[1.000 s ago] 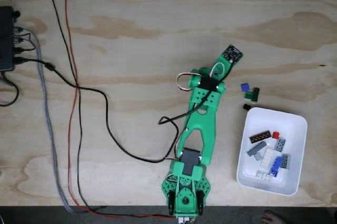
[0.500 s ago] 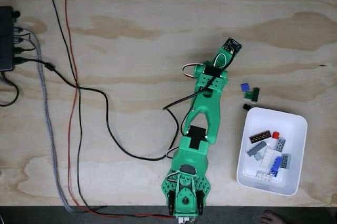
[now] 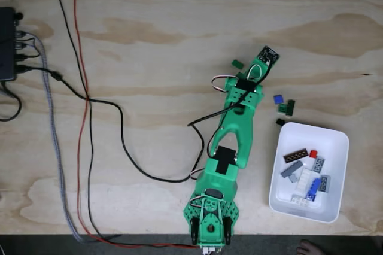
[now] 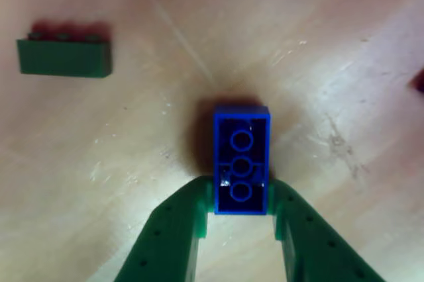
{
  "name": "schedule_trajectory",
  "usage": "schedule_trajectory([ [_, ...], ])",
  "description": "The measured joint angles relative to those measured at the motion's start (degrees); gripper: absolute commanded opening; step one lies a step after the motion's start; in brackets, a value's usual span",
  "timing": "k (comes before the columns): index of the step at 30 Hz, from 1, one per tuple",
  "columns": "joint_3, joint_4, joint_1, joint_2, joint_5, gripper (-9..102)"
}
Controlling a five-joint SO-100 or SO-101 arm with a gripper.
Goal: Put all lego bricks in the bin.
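End effector grasping upturned blue brick | green brick nearby | dark object at right edge cut off

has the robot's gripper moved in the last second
Yes. In the fixed view the gripper end sits slightly farther right than a second ago, judged against the unmoved bin, and a small green brick now shows beside it.
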State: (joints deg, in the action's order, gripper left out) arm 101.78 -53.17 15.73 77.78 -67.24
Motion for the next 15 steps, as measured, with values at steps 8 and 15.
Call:
schedule_trajectory([
  [8,4.6,-7.6,3.9,17.1,5.2,0],
  [15,1.5,-16.3,31.0,50.1,-5.3,0],
])
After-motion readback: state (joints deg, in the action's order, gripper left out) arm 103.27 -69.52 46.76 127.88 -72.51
